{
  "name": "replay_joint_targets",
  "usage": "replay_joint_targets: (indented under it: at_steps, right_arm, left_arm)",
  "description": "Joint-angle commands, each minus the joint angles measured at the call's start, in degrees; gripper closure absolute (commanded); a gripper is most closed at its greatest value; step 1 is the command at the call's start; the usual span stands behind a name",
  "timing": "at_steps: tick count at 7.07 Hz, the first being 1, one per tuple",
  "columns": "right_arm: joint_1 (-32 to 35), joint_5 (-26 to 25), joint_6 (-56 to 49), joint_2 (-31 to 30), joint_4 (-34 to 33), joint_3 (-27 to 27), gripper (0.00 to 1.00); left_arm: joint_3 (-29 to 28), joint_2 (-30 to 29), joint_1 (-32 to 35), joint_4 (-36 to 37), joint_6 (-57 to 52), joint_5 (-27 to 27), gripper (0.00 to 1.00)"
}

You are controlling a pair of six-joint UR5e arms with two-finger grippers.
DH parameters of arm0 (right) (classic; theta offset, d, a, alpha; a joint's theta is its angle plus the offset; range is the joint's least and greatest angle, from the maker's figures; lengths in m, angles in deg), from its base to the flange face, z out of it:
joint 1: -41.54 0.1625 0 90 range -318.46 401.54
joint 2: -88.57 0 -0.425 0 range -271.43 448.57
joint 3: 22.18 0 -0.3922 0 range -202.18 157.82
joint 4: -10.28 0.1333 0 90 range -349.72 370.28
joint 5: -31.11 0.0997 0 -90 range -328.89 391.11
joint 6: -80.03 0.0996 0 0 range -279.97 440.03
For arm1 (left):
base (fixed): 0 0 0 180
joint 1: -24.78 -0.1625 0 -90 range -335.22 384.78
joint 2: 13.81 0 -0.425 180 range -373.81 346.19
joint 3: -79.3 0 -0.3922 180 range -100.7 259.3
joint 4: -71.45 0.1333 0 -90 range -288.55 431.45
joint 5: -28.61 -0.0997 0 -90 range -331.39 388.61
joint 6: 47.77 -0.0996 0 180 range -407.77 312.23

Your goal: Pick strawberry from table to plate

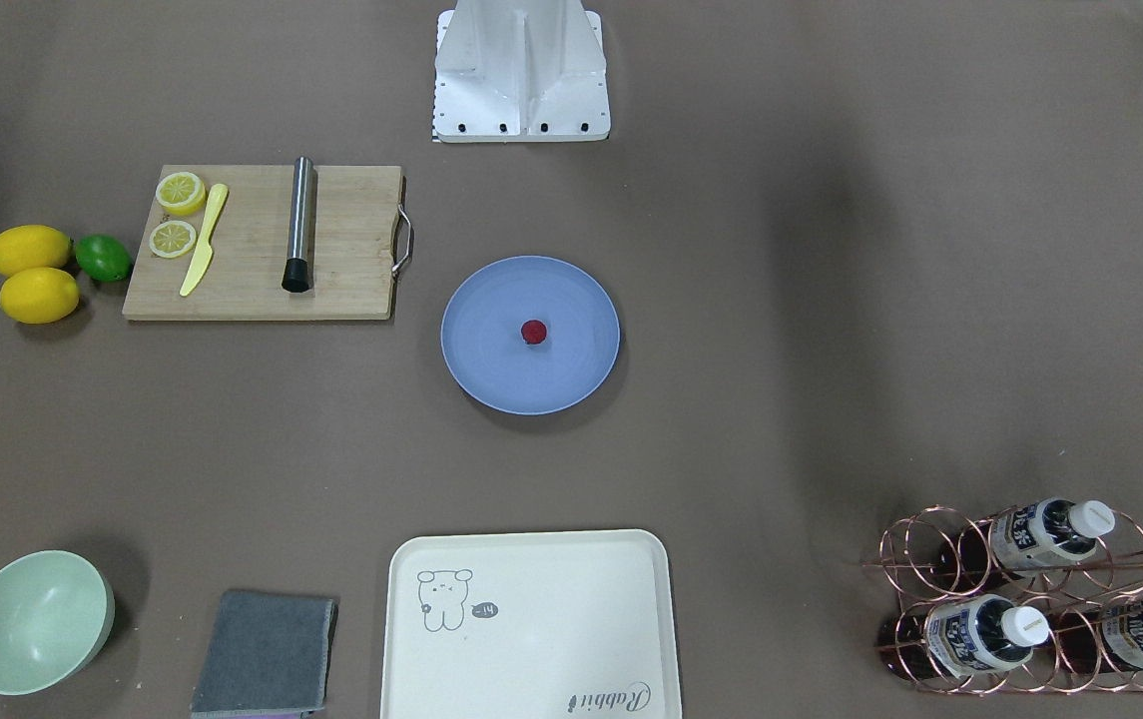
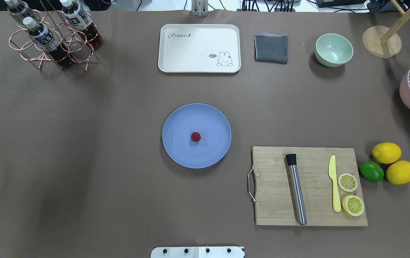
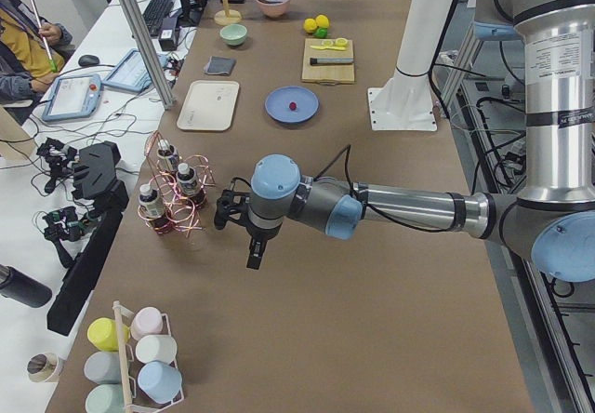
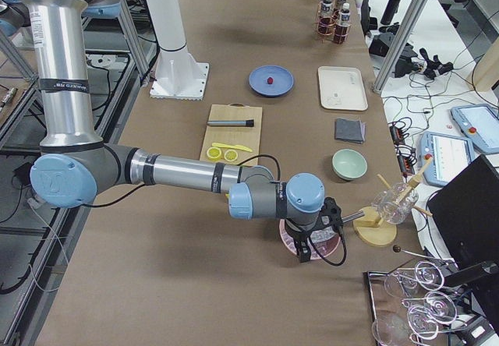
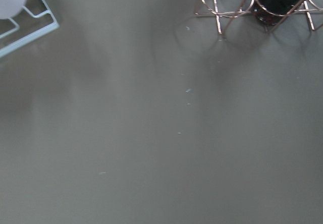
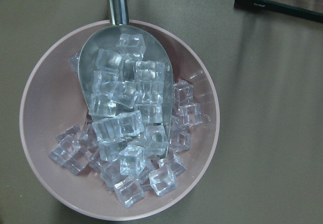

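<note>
The strawberry (image 2: 196, 136) sat mid-plate (image 2: 178, 152) — the step looked done — so the left hand (image 3: 253, 255) and right hand (image 4: 305, 251), both open, were best parked at the surface's (image 2: 83, 172) ends.

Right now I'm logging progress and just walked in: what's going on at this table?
Nothing is being handled. The strawberry lies in the middle of the plate, so the task looks done. Both arms are at the ends of the table: the left hand hangs over bare table near the bottle rack, the right hand over a pink bowl of ice. Both hands are open.
</note>
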Motion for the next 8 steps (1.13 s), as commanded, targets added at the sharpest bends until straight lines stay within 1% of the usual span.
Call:
replay_joint_targets:
  at_steps: [1,3,4,6,7,8]
  right_arm:
    - [0.5,-0.5,-0.1,-0.8,0.2,0.6,0.00]
    - [0.5,-0.5,-0.1,-2.1,0.3,2.2,0.00]
    - [0.6,-0.6,0.4,-2.7,0.2,4.7,0.00]
    - [0.6,-0.6,0.6,-5.5,0.2,8.3,0.00]
    - [0.5,-0.4,0.6,-6.4,0.2,8.7,0.00]
    - [0.6,-0.4,0.6,-6.5,0.2,9.2,0.00]
  left_arm:
    - [2.4,-4.3,5.2,15.8,-9.4,-0.1,0.02]
    - [2.9,1.2,4.9,14.3,-11.9,0.6,0.02]
    - [2.6,1.4,4.8,14.3,-10.5,0.6,0.02]
    - [-1.7,0.5,4.7,13.2,-10.3,0.9,0.02]
    - [-1.3,1.3,4.7,10.8,-9.4,4.2,0.02]
    - [-1.6,2.2,4.8,10.6,-9.6,4.1,0.02]
